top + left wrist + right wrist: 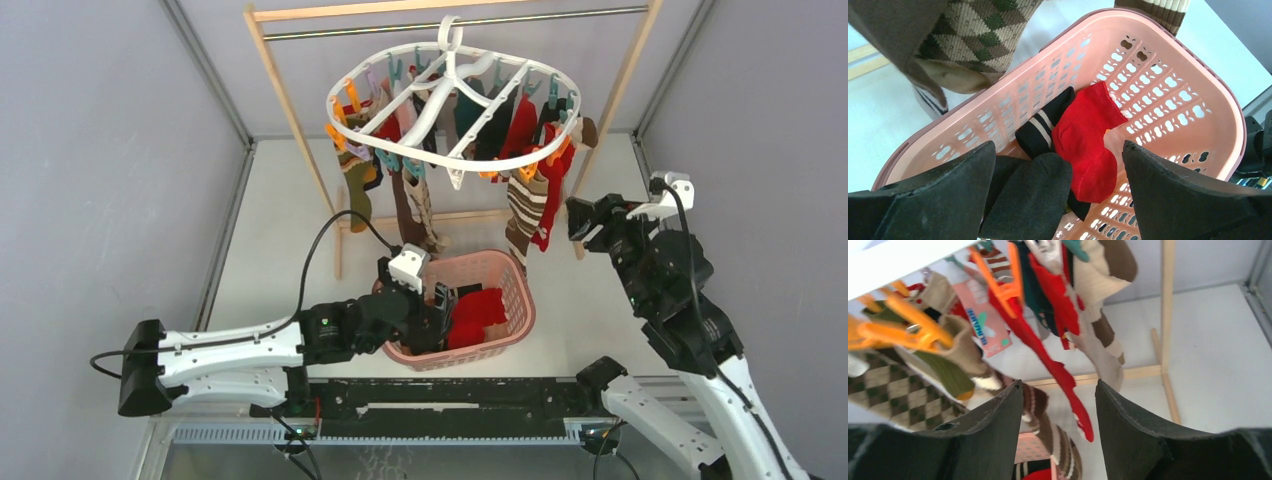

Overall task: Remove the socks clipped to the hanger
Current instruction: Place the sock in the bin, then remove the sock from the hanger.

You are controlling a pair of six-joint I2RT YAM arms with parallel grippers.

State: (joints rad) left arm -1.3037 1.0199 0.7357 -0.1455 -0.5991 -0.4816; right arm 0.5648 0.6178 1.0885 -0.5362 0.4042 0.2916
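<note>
Over the pink basket [522,300], the left gripper [440,305] hangs with its fingers [948,190] spread as wide as they go, pinching nothing. A dark sock [1030,192] lies loose between them on the basket floor. Just beyond it lie a red sock [1083,145] and a black striped sock [1040,127], touching each other.

Off to the right and higher, the right gripper [582,215] faces the socks [525,200] with its fingers [993,440] apart and nothing between them. It is just beside the outermost ones; whether it touches them I cannot tell.

The socks hang clipped under the white hanger [430,115], some by orange clips [1003,285], above the basket's far side. The hanger hooks over the rail [350,30] of a wooden frame [290,110] standing on the white table [270,230].
</note>
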